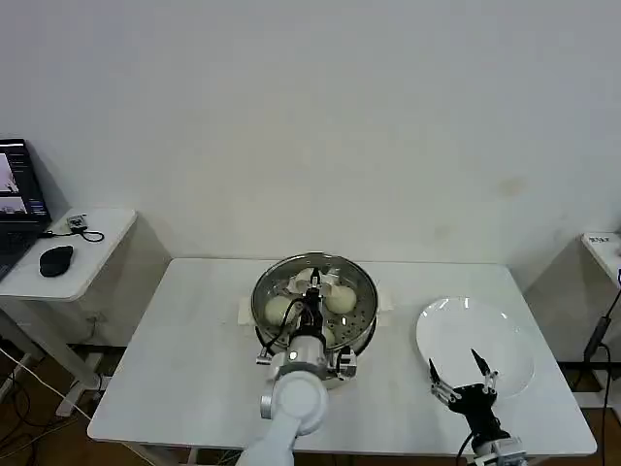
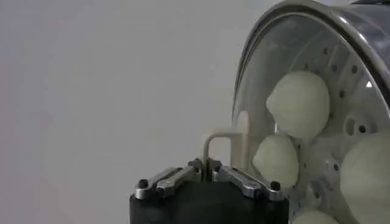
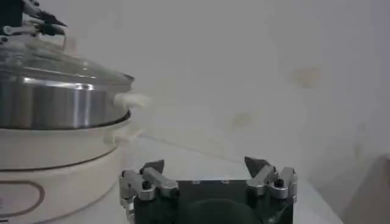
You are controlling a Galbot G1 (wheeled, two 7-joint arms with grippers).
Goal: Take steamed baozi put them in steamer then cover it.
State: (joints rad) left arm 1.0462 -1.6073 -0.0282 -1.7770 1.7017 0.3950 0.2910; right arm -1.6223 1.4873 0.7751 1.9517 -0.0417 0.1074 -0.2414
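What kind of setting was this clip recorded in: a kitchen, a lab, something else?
Most likely a lab or office test space, not a kitchen: a plain white table against a bare wall, a side desk with a laptop and mouse, and cables on the floor.

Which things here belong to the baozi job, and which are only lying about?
Part of the job:
- steamer, buns inside
- steamed baozi
- glass lid, on the steamer
- left gripper, shut on the lid handle
- white plate, now bare
- right gripper, open beside the plate

Only lying about:
- laptop
- computer mouse
- side table
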